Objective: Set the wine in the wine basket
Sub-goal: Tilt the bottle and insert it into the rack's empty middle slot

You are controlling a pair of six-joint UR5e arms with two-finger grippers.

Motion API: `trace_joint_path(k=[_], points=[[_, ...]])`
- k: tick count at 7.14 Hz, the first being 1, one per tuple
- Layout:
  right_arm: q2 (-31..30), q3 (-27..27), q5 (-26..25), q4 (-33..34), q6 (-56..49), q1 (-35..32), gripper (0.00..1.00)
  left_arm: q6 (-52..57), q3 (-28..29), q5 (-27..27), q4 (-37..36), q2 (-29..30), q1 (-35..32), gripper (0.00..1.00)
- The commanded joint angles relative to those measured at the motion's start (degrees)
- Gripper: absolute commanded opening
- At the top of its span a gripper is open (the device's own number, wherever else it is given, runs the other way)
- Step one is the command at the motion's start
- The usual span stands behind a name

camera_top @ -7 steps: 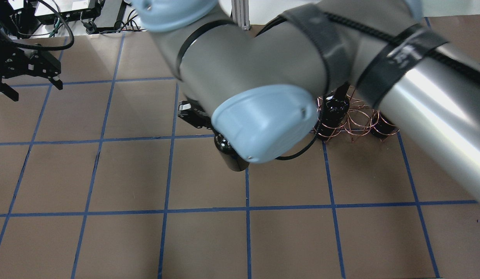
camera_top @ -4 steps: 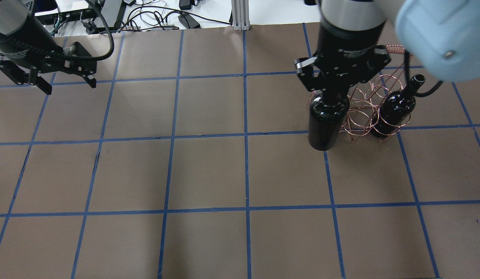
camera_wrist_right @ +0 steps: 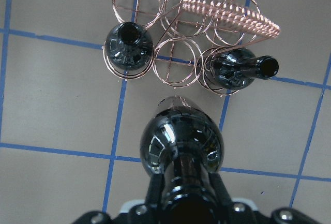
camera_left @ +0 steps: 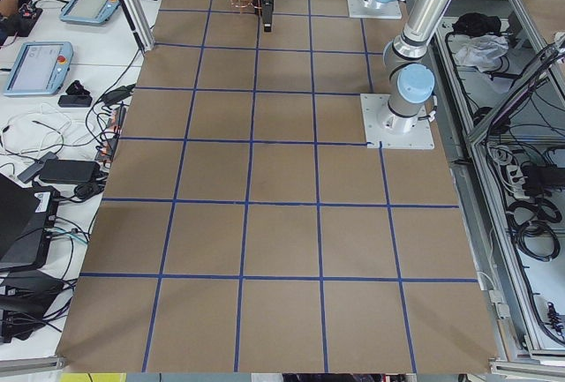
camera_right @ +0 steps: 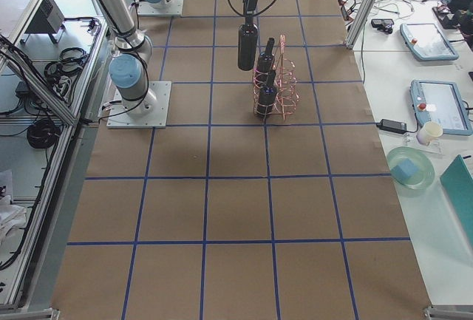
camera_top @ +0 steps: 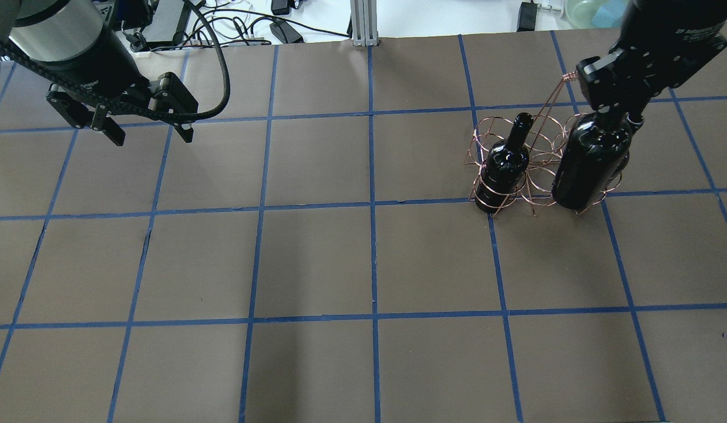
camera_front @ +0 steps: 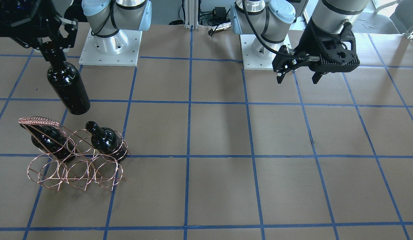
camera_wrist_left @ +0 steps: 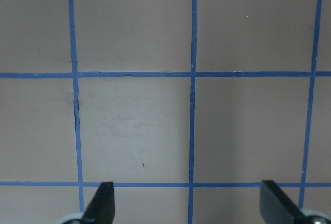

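My right gripper (camera_top: 625, 111) is shut on the neck of a glossy black wine bottle (camera_top: 592, 161) and holds it upright in the air, over the right end of the copper wire wine basket (camera_top: 534, 158). In the front view the held bottle (camera_front: 68, 88) hangs behind the basket (camera_front: 76, 166), under the gripper (camera_front: 54, 50). Two more bottles (camera_front: 104, 141) (camera_front: 49, 141) sit in the basket's rings. The right wrist view shows the held bottle (camera_wrist_right: 181, 146) and both seated bottles (camera_wrist_right: 128, 45) (camera_wrist_right: 238, 71). My left gripper (camera_top: 152, 136) is open and empty, far to the left.
The brown table (camera_top: 369, 264) carries a blue tape grid. Cables and boxes (camera_top: 246, 23) lie beyond its far edge. The two arm bases (camera_front: 109, 46) (camera_front: 265, 50) stand on the robot's side. A side bench with tablets and a dish (camera_right: 436, 106) runs beside the basket end.
My right gripper has carried its bottle from the basket's left end to its right end in the overhead view. My left gripper has shifted a little to the right, still open.
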State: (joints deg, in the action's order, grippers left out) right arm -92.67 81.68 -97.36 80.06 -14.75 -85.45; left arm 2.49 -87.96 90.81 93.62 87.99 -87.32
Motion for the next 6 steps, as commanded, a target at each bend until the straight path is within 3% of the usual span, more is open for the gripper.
trace_joint_path(k=[1,6], points=[[2.48,-0.03,1.46,4.57,-1.6,1.87,0.0,0.06,-0.27,-0.81,1.03,0.16,-0.74,1.0],[5.75,0.84,4.37,8.18,-1.77,3.09,0.0,0.5,-2.11,-1.96,0.95,-0.01,-1.44,1.0]])
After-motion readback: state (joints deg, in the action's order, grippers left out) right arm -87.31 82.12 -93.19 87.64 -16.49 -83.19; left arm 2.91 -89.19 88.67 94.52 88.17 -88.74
